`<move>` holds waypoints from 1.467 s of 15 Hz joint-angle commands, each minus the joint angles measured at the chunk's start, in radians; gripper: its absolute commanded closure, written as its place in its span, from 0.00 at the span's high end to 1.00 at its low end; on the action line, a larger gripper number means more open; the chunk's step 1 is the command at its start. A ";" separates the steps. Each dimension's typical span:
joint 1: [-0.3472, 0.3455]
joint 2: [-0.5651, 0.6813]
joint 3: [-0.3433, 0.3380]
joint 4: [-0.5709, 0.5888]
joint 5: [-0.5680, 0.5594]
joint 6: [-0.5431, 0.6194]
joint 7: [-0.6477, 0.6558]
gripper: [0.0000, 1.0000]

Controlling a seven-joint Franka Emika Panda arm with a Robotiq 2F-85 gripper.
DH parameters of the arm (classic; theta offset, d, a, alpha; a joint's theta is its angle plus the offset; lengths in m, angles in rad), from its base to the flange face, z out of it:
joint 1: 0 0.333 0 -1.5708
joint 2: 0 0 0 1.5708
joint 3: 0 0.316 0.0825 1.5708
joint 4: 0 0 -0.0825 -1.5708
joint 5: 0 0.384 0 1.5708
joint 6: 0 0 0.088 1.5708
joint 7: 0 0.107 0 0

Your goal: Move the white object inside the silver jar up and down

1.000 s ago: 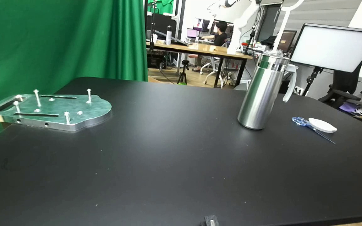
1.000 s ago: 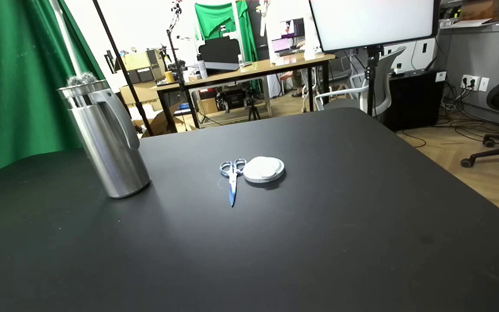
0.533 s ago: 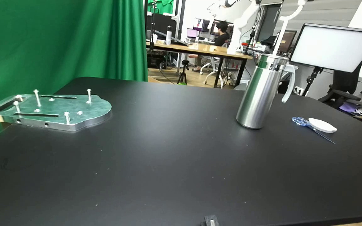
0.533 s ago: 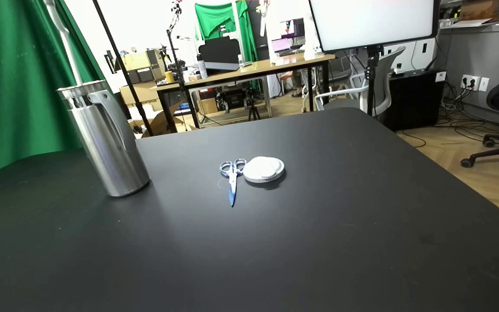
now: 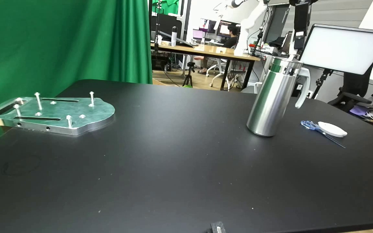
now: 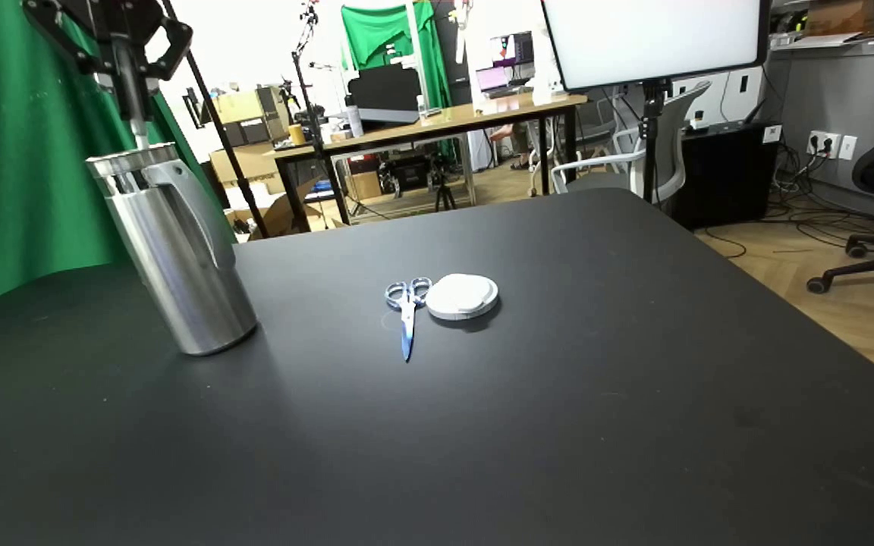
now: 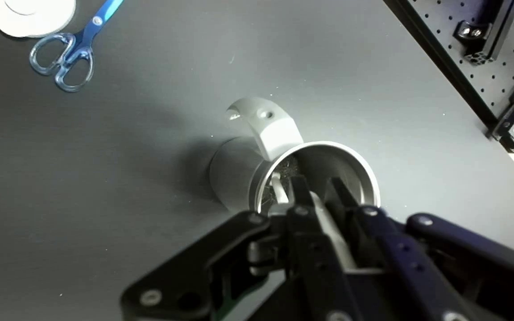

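The silver jar (image 6: 187, 265) stands on the table (image 6: 482, 440), its pale grey handle (image 6: 198, 216) facing the side where the scissors (image 6: 407, 311) lie. The white object (image 6: 140, 139) is in the jar: its slim shaft rises out of the open mouth, and in the wrist view its lower part shows inside, on the handle's side of the jar, with something bristly around it (too dim in there to make out much more). The pincer (image 7: 318, 185) hangs directly over the jar, closed on the white object's shaft, one of its dark fingers (image 7: 300, 191) along either side. In both exterior views its tips appear just above the jar's rim.

The blue-handled scissors lie to the right of the jar in both exterior views. A flat, round white piece (image 6: 461, 297) rests just beside them, on the side away from the jar. Left of the jar and well apart from it, in an exterior view, a flat metal plate (image 5: 57, 110) carries upright pegs (image 5: 69, 121). A green curtain (image 6: 20, 152) hangs behind the jar in an exterior view. Beyond the jar and to its right stands a bright light panel (image 5: 345, 48); farther past it, to the jar's left, a person (image 5: 231, 42) sits at a wooden desk (image 5: 206, 50).
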 commanded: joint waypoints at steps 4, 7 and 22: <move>-0.012 -0.103 0.004 0.020 0.003 -0.040 -0.011 0.04; -0.011 -0.152 -0.001 0.025 0.007 -0.042 -0.017 0.04; 0.000 -0.066 0.007 -0.023 -0.025 -0.020 0.010 0.04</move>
